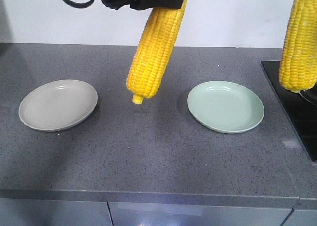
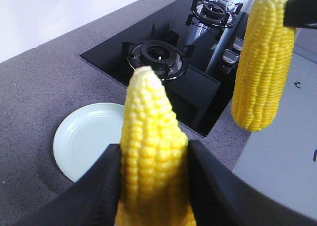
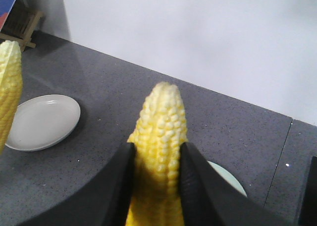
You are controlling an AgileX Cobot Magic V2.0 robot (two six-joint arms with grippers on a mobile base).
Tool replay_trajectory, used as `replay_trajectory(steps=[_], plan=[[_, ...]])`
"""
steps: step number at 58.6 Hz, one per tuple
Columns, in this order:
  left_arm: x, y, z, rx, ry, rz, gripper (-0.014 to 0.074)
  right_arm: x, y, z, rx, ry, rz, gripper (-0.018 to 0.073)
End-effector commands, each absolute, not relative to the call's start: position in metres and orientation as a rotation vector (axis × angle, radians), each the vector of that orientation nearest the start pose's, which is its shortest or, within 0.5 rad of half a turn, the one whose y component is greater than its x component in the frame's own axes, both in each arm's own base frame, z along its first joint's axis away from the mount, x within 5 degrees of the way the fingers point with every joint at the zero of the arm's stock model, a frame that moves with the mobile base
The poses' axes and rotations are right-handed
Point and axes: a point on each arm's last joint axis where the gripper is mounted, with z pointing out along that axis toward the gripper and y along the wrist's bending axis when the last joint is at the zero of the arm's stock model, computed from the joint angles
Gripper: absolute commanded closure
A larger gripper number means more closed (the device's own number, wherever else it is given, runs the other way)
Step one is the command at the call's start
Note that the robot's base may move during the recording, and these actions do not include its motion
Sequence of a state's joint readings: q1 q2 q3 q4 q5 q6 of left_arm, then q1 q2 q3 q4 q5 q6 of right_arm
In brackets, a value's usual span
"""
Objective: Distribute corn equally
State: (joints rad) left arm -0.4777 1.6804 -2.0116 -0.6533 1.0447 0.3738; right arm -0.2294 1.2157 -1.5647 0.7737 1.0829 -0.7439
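Fingers [image 2: 106, 186] of the left gripper [image 2: 154, 150] are squeezing the left cob [image 1: 154, 47] from both sides, the jaws closing tight on its narrow end and holding it up in the air. It is hanging slightly tilted, thick end down, over the counter [image 1: 148, 151] between the grey plate [image 1: 58, 104] and the green plate [image 1: 225, 106], touching neither. Over to the right, the right gripper [image 3: 157, 149] is doing the same, its jaws clamping the right cob [image 1: 298, 42]. That cob is dangling thick end down above the near edge of the black hob [image 1: 297, 112], just past the green plate. Both plates are lying flat on the counter, well apart from each other.
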Motion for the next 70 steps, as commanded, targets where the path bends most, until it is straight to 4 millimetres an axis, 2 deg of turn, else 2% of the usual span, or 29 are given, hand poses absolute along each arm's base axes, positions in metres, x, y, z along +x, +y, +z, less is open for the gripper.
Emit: replay_trajectory(steps=[1, 70], plan=[[0.2791, -0.1995, 0.5129, 0.777, 1.823, -0.904, 0.0603, 0.2174, 0.006, 0.5113, -0.448, 1.811, 0.319, 0.0564], [0.2791, -0.1995, 0.5129, 0.777, 1.823, -0.904, 0.0603, 0.2174, 0.006, 0.5113, -0.448, 1.811, 0.319, 0.0564]])
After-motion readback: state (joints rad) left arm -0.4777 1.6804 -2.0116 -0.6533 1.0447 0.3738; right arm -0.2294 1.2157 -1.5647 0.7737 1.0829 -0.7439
